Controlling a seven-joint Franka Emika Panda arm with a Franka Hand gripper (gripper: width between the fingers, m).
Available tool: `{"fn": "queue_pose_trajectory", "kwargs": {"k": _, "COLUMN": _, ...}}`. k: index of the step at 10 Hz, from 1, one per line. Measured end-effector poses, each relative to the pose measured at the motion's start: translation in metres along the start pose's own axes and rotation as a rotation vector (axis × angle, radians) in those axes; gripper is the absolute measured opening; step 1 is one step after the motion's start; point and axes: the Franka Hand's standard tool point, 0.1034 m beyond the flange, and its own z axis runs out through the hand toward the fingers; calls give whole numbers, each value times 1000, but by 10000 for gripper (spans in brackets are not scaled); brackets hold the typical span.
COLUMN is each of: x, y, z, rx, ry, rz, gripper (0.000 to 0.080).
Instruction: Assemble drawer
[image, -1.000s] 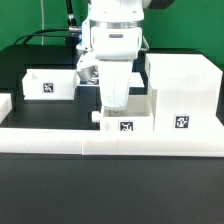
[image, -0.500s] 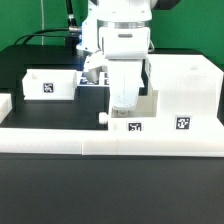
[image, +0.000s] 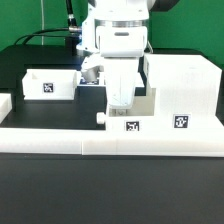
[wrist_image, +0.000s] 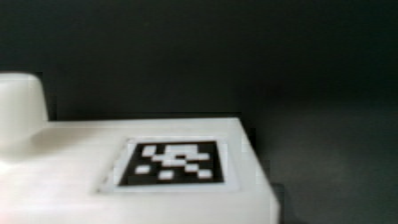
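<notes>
The drawer's large white housing (image: 180, 88) stands at the exterior view's right, with a tag on its front. A small knobbed tray (image: 142, 124) sits in front of centre, its right end against the housing, its knob (image: 103, 118) at its left. My gripper (image: 120, 105) reaches down into this tray from above. Its fingers look closed on the tray's wall, and the tips are hidden behind the front wall. The wrist view shows the tray's tagged face (wrist_image: 178, 200) and the knob (wrist_image: 15, 105), but no fingers. The second small tray (image: 48, 83) lies at the back left.
A long low white border rail (image: 60, 140) runs along the front, just before the tray and housing. The table top is black (image: 50, 110). Dark cables hang at the back left (image: 50, 35).
The gripper and the front tray moved together toward the exterior view's right, against the housing, then eased back slightly to the left. The housing has shifted slightly; the left tray has not moved.
</notes>
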Motion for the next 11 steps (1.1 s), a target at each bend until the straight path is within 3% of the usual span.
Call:
{"fn": "queue_pose_trajectory", "kwargs": {"k": 1, "x": 6, "y": 1, "z": 1, "rx": -7, "ry": -5, "rz": 0, "gripper": 42}}
{"fn": "queue_pose_trajectory", "kwargs": {"k": 3, "x": 7, "y": 0, "z": 0, "rx": 16, "ry": -31, "rz": 22, "gripper": 42}}
{"fn": "queue_pose_trajectory", "kwargs": {"k": 6, "x": 5, "y": 0, "z": 0, "rx": 24, "ry": -34, "rz": 30, "gripper": 42}}
{"fn": "queue_pose_trajectory", "kwargs": {"k": 7, "x": 0, "y": 1, "z": -1, "rx": 38, "ry": -38, "rz": 38, "gripper": 220}}
{"fn": "queue_pose_trajectory", "kwargs": {"k": 8, "x": 1, "y": 4, "z": -4, "rx": 32, "ry": -37, "rz": 43, "gripper": 379}}
{"fn": "queue_pose_trajectory", "kwargs": {"k": 9, "x": 2, "y": 5, "z": -8, "rx": 35, "ry": -39, "rz": 41, "gripper": 379}}
{"fn": "queue_pose_trajectory", "kwargs": {"k": 10, "x": 2, "y": 6, "z": -18, "rx": 44, "ry": -46, "rz": 40, "gripper": 553}}
{"fn": "queue_pose_trajectory", "kwargs": {"k": 11, "x": 2, "y": 8, "z": -29, "rx": 56, "ry": -54, "rz": 41, "gripper": 553}}
